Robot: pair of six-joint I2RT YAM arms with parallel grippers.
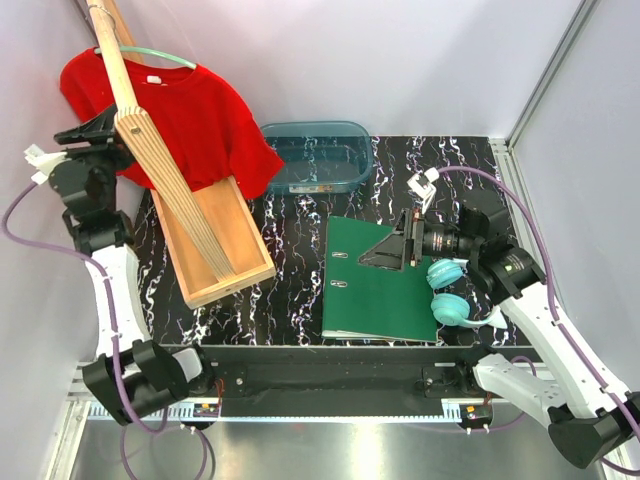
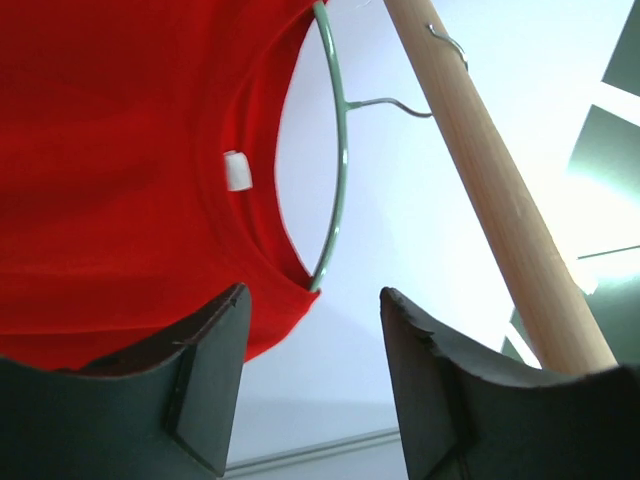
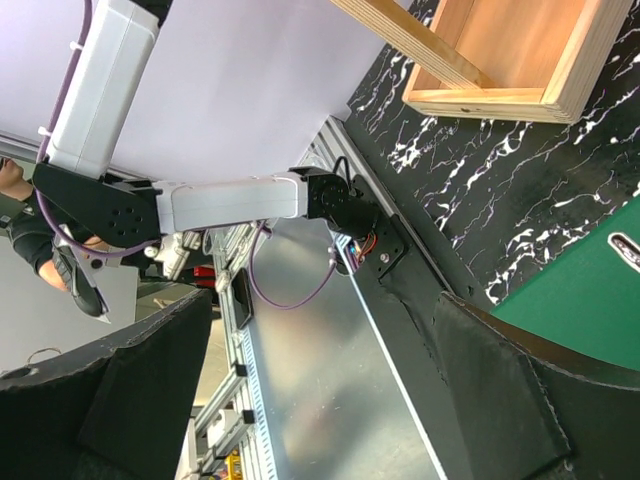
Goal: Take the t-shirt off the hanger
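Observation:
The red t-shirt [image 1: 190,120] hangs on the mint-green hanger [image 1: 160,55] from the wooden stand's pole at the back left. In the left wrist view the t-shirt [image 2: 110,180] fills the upper left, with its white neck label [image 2: 236,170] and the hanger [image 2: 338,170] running through the collar. My left gripper [image 2: 312,300] is open and empty, just below the collar's edge; it also shows in the top view [image 1: 95,130] beside the shirt. My right gripper [image 1: 385,250] is open and empty above the green binder [image 1: 375,280].
The tall plywood stand [image 1: 165,190] rises from its wooden tray [image 1: 215,240] at the left. A teal plastic bin [image 1: 320,155] sits behind the binder. Teal headphones [image 1: 450,290] lie at the binder's right edge. The stand's pole [image 2: 490,180] crosses the left wrist view.

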